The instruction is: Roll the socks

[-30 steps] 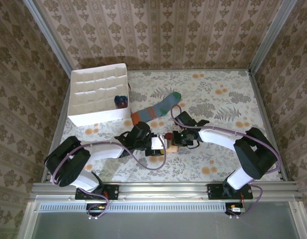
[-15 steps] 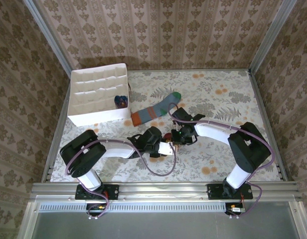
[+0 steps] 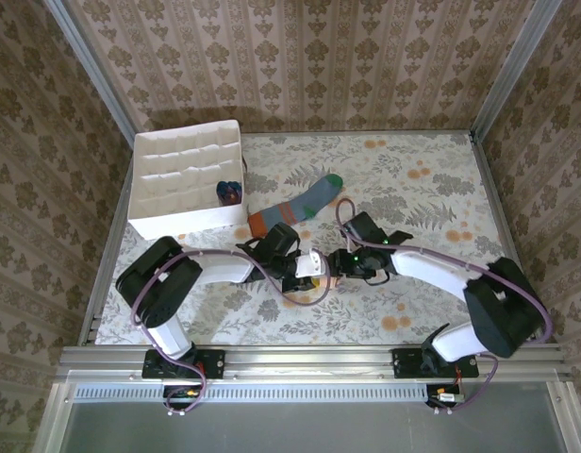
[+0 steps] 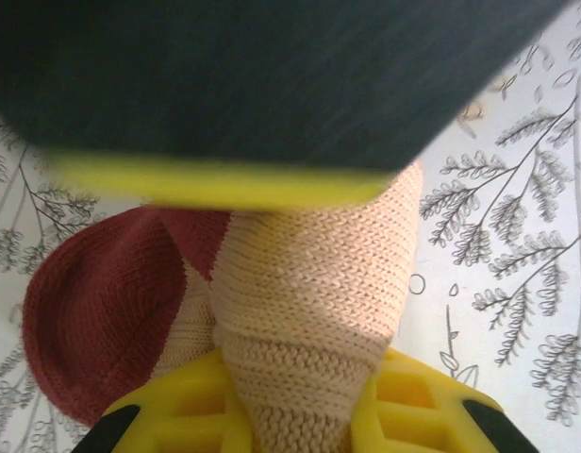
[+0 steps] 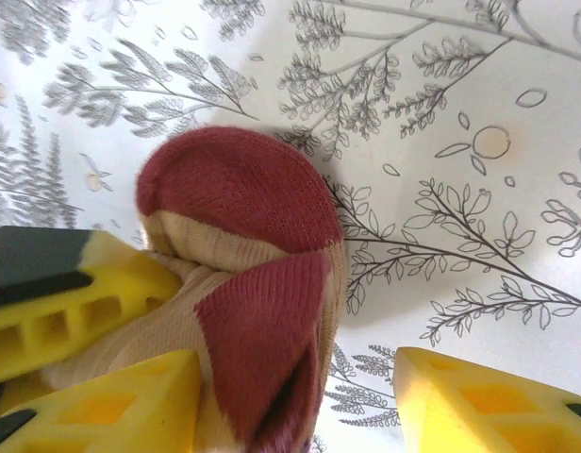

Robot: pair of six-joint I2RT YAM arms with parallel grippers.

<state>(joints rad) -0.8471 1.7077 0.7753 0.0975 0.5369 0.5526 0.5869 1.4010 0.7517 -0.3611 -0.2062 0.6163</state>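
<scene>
The peach sock with maroon toe (image 3: 325, 268) lies bunched into a roll near the table's middle. My left gripper (image 3: 314, 266) is shut on its peach end (image 4: 309, 283), the fabric pinched between the yellow fingers (image 4: 423, 406). My right gripper (image 3: 341, 267) stands open at the maroon end (image 5: 243, 236); the sock leans on one finger (image 5: 111, 406) and a gap separates it from the other finger. The grey-blue sock (image 3: 296, 208) with green toe and orange cuff lies flat behind. A purple sock (image 3: 229, 192) sits in a compartment of the white box (image 3: 182, 165).
The partitioned box stands at the back left. Metal frame rails (image 3: 309, 357) run along the near edge and the sides. A dark finger with a yellow pad (image 4: 224, 179) crosses the top of the left wrist view. Patterned tabletop (image 3: 432, 189) stretches to the right.
My left gripper has closed on the peach sock's end. My right gripper has opened and let go of the sock, and the right arm has swung outward.
</scene>
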